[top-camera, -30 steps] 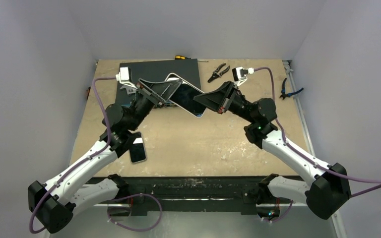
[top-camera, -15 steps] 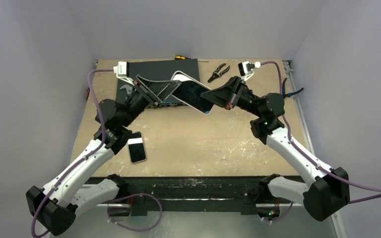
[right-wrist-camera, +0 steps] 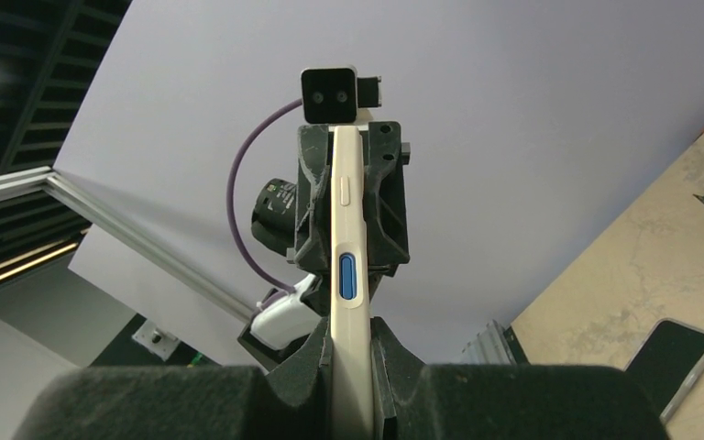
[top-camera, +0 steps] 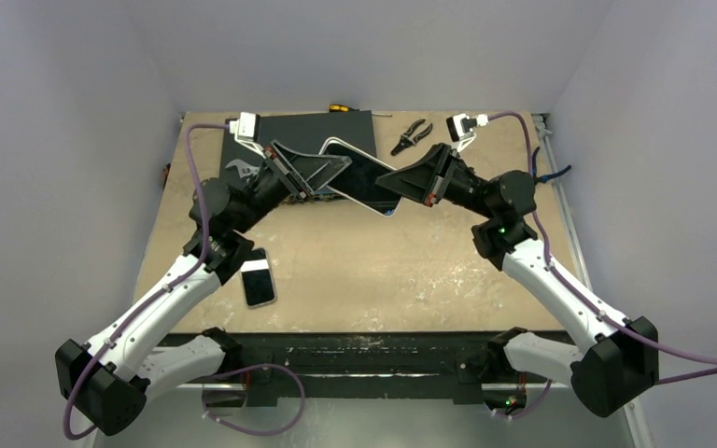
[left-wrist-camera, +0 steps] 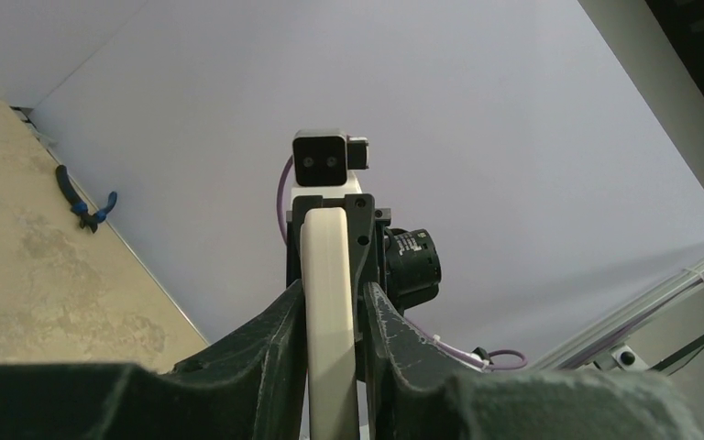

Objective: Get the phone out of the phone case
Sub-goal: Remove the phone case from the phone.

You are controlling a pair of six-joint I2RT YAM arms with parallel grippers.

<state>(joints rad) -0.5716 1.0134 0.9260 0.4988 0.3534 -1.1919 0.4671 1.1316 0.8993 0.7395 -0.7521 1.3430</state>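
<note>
Above the bench [top-camera: 383,271], right tool clenches the phone and left tool [top-camera: 334,168] is closing on it; its case [right-wrist-camera: 348,238] is not yet off.

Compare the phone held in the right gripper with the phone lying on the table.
The held phone is raised off the table and tilted; the loose phone lies flat on it. The held phone is clamped by the right gripper, with the left gripper still closing on it; the loose phone is untouched. Both faces look dark.
</note>
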